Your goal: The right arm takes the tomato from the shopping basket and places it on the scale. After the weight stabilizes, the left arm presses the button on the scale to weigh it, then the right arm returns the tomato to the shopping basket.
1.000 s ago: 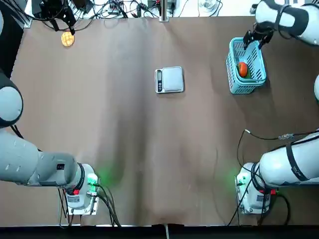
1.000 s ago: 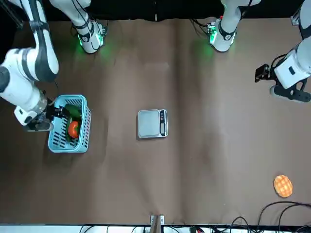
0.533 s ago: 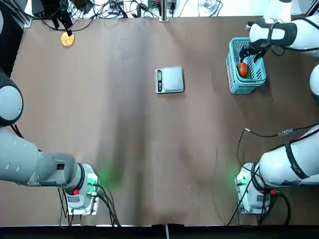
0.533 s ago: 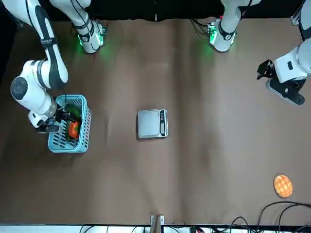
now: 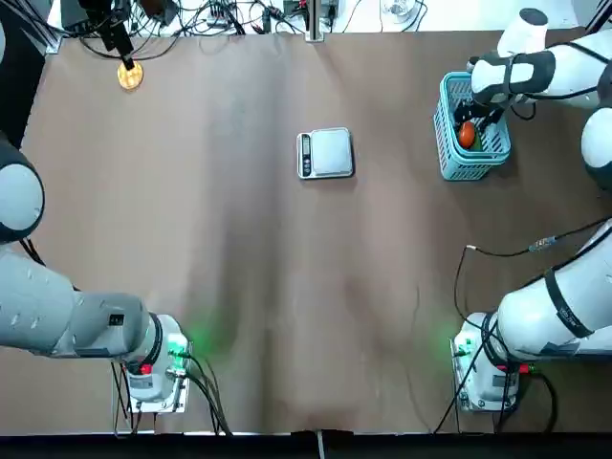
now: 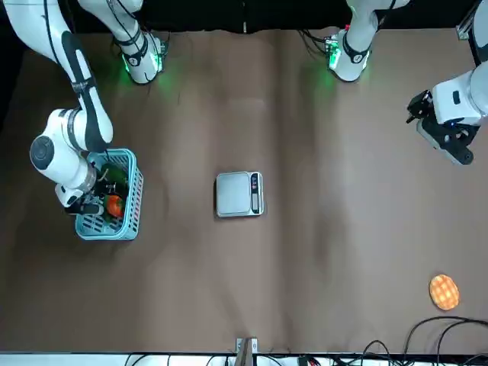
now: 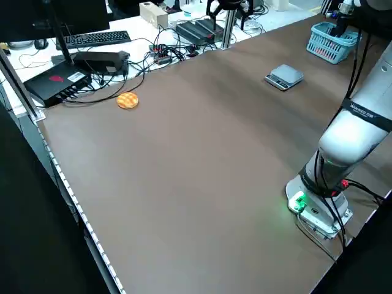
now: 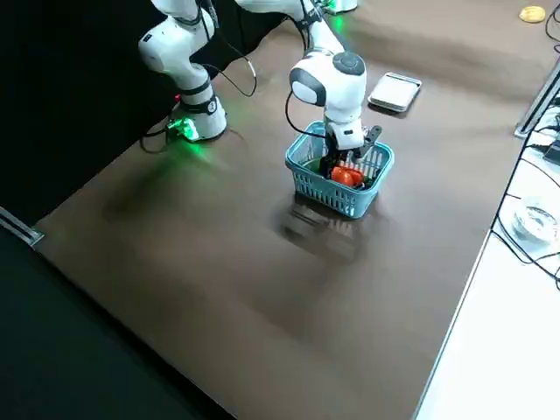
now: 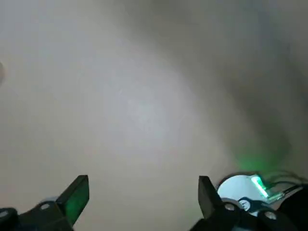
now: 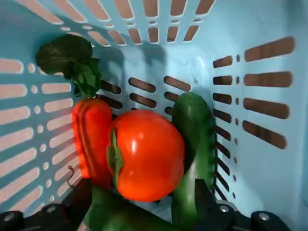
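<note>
Since a second ago my right tool [image 10: 137,202] has swung from the far rim of the shopping basket [image 5: 449,143] to inside it, and my left tool [image 6: 450,137] has shifted a little at the far left of the tabletop [image 5: 287,287].

Nearest in the right wrist view: right tool's fingers [image 10: 79,195] spread apart, released, straddling the lower part of the tomato [image 10: 147,154], not closed on it. Tomato lies in the basket on top of a dark green vegetable [image 10: 195,139], touching it on one side and a carrot with leafy top [image 10: 91,137] on the other. Another green piece sits just under the tomato between my fingers; can't tell what it is. Basket's slatted wall is behind all three.

Top view: basket at the far right of the tabletop, right tool [image 5: 473,115] down inside it, tomato [image 5: 466,135] visible beside it.

Scale [image 5: 326,153] sits mid-tabletop, well apart from the basket, plate bare, black control strip on its left edge. Button too small to pick out.

Farther: left tool is raised above the far left corner, fingers [image 9: 77,197] spread, gripping nothing. Flat yellow-orange round item [image 5: 129,75] lies on the tabletop near that corner, close to cables.
</note>
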